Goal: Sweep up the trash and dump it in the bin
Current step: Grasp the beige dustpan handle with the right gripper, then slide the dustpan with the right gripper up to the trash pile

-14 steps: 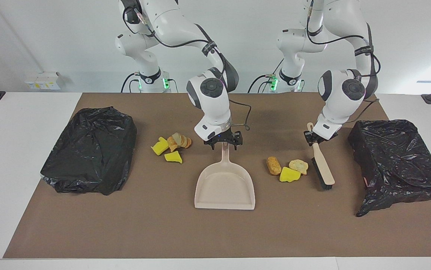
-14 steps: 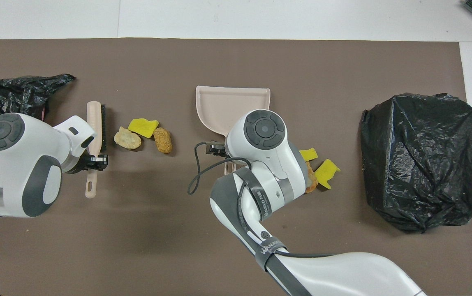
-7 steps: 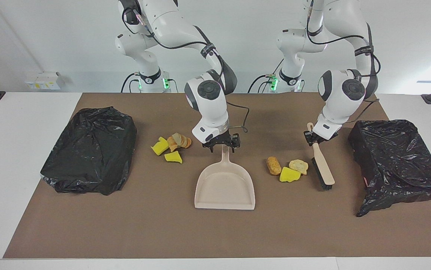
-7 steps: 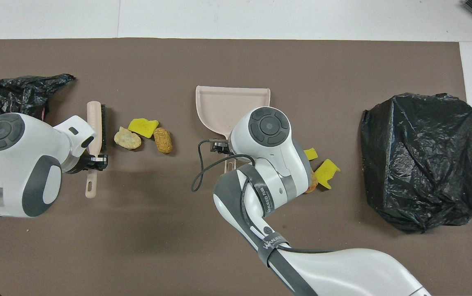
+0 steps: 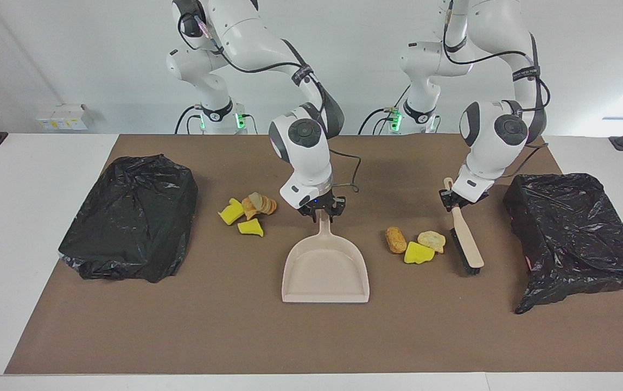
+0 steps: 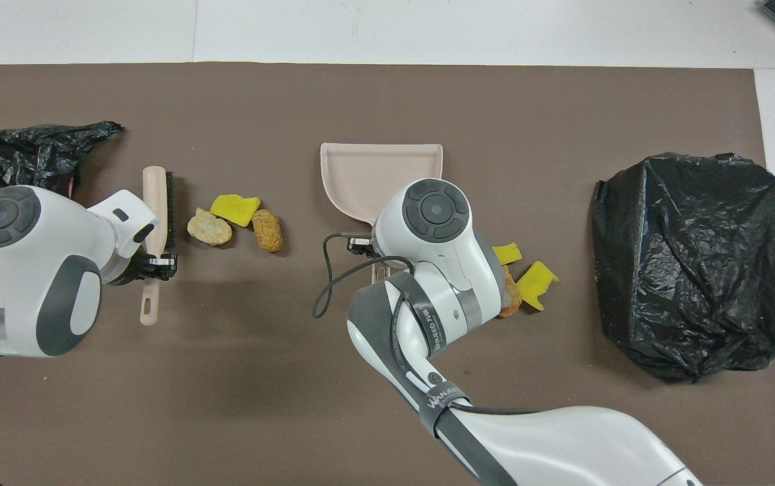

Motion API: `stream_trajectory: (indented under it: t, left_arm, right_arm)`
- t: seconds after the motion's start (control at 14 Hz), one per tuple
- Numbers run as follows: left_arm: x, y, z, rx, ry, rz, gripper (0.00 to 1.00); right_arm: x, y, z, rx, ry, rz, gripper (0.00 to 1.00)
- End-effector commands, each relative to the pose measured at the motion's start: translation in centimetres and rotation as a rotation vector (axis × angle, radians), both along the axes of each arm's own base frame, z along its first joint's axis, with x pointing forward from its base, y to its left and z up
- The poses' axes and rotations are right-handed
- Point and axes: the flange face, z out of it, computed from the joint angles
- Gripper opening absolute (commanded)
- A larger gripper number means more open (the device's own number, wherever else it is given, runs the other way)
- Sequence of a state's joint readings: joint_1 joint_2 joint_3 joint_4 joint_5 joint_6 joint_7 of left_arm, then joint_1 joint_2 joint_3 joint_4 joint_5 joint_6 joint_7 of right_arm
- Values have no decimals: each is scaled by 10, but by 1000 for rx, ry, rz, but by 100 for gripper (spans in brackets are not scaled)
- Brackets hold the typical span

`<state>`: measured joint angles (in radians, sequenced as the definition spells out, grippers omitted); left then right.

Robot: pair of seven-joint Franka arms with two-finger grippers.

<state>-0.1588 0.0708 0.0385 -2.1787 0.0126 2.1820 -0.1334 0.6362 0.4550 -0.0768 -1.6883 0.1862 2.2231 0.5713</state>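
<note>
Trash lies in two small piles. Yellow sponge chunks and bread lumps lie toward the right arm's end, partly under the right wrist in the overhead view. A second pile lies beside the brush. The beige dustpan rests flat between the piles, its handle pointing to the robots. My right gripper is down on that handle, fingers closing on it. My left gripper is shut on the brush handle, bristles on the mat.
A black-bagged bin stands at the left arm's end, beside the brush. Another black bag-covered bin stands at the right arm's end. A brown mat covers the table.
The right gripper's fingers are closing in from wide open onto the dustpan handle, and the wrist has shifted slightly. The dustpan nudged a little. The left arm and brush have not moved.
</note>
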Motion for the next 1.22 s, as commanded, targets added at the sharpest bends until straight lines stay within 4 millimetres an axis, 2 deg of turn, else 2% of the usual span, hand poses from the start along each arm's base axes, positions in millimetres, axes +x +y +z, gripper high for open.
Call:
stream_trajectory:
  t: [0.0, 0.14, 0.29, 0.5, 0.64, 0.79, 1.0, 1.14]
  left_arm:
    - [-1, 2, 4, -14, -1, -7, 0]
    - [-1, 2, 4, -14, -1, -7, 0]
    - [-1, 2, 4, -13, -1, -6, 0]
    - [-1, 1, 5, -13, -1, -7, 0]
    - [-1, 1, 5, -13, -1, -7, 0]
    - [-1, 1, 5, -13, 0, -7, 0]
    - [-2, -1, 4, -13, 8, -10, 0]
    - [-3, -3, 4, -13, 8, -15, 0]
  right_arm:
    - [0, 0, -1, 1, 3, 16, 0]
    - [1, 1, 1, 0, -3, 41, 0]
    - [1, -1, 7, 4, -33, 214, 0]
    - [16, -40, 33, 4, -80, 450, 0]
    - [15, -60, 55, -2, -75, 633, 0]
    - [12, -85, 66, -2, -26, 823, 0]
    - [6, -94, 63, -122, 31, 1143, 0]
    - [1, -92, 67, -176, 45, 1221, 0]
